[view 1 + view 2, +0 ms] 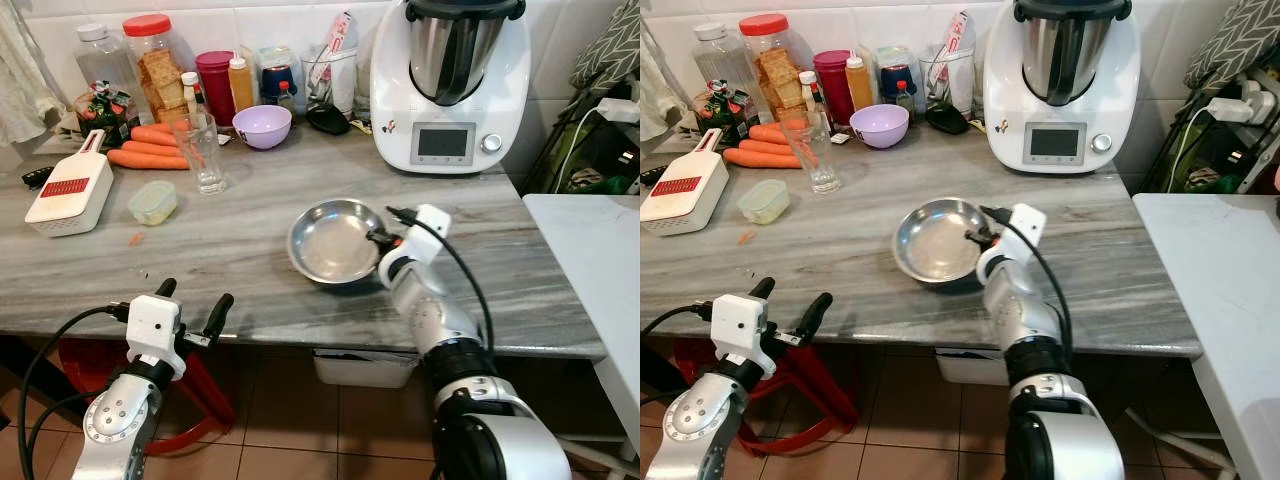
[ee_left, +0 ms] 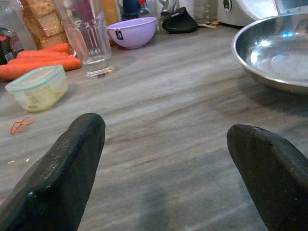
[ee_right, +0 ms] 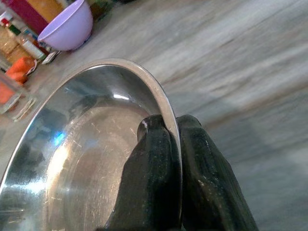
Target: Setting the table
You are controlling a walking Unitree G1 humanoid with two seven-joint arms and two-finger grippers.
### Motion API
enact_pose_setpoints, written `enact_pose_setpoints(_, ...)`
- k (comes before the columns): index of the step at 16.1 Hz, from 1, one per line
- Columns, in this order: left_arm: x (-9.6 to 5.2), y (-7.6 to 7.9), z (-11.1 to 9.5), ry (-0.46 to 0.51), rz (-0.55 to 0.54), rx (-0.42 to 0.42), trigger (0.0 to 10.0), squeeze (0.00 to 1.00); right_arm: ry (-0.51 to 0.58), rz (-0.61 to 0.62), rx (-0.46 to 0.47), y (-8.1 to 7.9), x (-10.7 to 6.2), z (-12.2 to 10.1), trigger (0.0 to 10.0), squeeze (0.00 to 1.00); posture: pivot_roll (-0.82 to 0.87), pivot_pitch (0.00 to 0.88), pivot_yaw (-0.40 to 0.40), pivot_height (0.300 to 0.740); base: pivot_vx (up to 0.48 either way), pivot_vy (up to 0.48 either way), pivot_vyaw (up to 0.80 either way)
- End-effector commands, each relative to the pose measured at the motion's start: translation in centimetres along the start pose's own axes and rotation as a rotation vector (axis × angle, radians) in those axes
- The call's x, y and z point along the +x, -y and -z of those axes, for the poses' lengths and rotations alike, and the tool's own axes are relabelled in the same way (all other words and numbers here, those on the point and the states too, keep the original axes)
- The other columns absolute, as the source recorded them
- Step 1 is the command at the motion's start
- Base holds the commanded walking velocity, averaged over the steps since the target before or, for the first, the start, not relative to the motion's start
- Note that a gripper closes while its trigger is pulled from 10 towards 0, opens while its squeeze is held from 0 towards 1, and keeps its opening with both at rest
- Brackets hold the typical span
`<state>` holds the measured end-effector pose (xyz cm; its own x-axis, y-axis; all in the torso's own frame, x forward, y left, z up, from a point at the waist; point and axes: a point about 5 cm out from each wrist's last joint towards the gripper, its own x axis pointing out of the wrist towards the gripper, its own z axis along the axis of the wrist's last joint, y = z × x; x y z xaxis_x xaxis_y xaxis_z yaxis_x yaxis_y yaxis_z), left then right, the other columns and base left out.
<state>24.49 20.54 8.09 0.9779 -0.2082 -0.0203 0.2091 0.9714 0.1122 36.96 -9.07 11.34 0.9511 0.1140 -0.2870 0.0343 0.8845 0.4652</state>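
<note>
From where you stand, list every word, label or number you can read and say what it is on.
None can be read.
Food processor: its screen shows no legible figures; the small mark on its base is too small.
Grater: red label, print blurred.
Purple bowl: small dark sticker, unreadable.
Bottles and jars at the wall: labels too small.
Steel bowl, pinched by the right claw: no marking.

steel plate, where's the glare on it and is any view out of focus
Right wrist view: bright highlights and a blue glint inside the steel plate, right gripper sharp, table behind soft. Left wrist view: glare on the plate's base, left gripper's fingers slightly blurred. Eye views: even light, sharp.
</note>
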Motion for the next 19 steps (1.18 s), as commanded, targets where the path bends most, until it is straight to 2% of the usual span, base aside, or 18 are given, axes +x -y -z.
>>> enact_pose_setpoints(1,0.1,-0.3,-0.2,0.000,0.011,0.006,10.0,0.00,-0.022,-0.040,-0.009,-1.3,0.2,0.1,10.0,0.00,0.06,0.000,0.048,0.740,0.000,0.000,0.00)
enact_pose_setpoints(7,0.5,0.8,0.0,0.000,0.068,-0.026,10.0,0.00,-0.070,-0.065,0.025,-2.5,0.7,1.0,10.0,0.00,0.05,0.000,0.053,0.740,0.000,0.000,0.00)
enact_pose_setpoints(8,0.6,1.1,-0.1,0.003,0.082,-0.032,10.0,0.00,-0.080,-0.073,0.031,-2.8,0.8,1.2,10.0,0.98,0.05,0.000,0.052,0.740,0.000,0.000,0.00)
enact_pose_setpoints(11,0.7,1.7,-0.1,0.010,0.128,-0.055,10.0,0.00,-0.091,-0.080,0.025,-2.9,0.8,1.5,10.0,1.00,0.06,0.000,0.046,0.740,0.000,0.000,0.00)
enact_pose_setpoints(15,0.8,2.2,-0.2,0.016,0.170,-0.052,10.0,0.00,-0.086,-0.074,-0.008,-2.1,0.8,1.8,10.0,1.00,0.05,0.000,0.043,0.740,0.000,0.000,0.00)
enact_pose_setpoints(16,0.9,2.3,-0.3,0.017,0.171,-0.053,10.0,0.00,-0.065,-0.081,-0.039,-2.0,0.7,1.6,10.0,1.00,0.05,0.000,0.043,0.740,0.000,0.000,0.00)
enact_pose_setpoints(17,1.0,2.4,-0.3,0.018,0.172,-0.057,10.0,0.00,0.004,-0.111,-0.130,-1.8,0.5,1.0,10.0,1.00,0.04,0.000,0.044,0.740,0.000,0.000,0.00)
enact_pose_setpoints(19,1.0,2.6,-0.3,0.020,0.176,-0.062,10.0,0.00,0.062,-0.126,-0.187,-1.4,0.2,0.4,10.0,1.00,0.04,0.000,0.044,0.740,0.000,0.000,0.00)
